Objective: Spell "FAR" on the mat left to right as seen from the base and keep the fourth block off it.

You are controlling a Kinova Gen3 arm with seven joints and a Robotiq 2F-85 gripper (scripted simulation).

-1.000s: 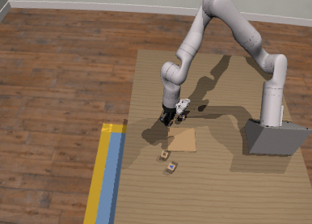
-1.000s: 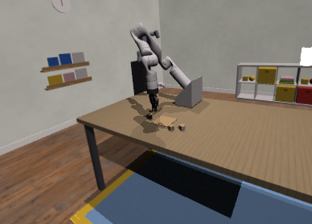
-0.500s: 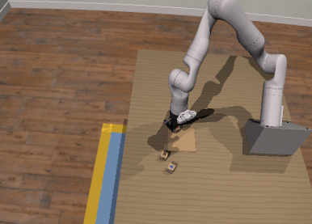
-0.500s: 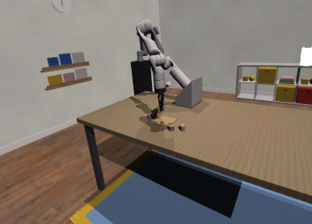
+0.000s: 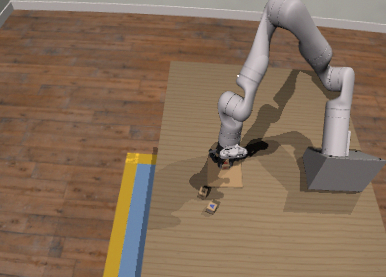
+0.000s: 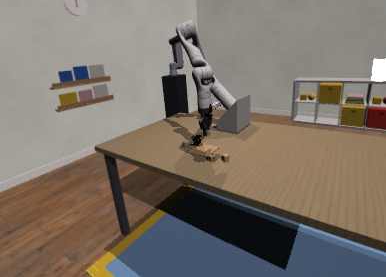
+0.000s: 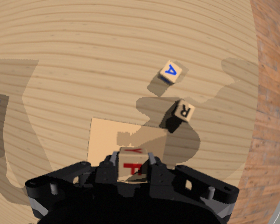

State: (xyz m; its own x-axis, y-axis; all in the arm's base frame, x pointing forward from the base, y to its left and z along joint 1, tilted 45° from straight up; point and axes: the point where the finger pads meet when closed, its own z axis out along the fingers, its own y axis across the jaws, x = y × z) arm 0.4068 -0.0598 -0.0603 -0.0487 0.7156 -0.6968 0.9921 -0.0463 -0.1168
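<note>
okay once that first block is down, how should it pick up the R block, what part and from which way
The R block lies off the mat, letter up, apart from the A block. Probably best: come straight down and pinch two opposite side faces, turning the end effector, now shut on the red-lettered block, to match its skewed edges.
</note>
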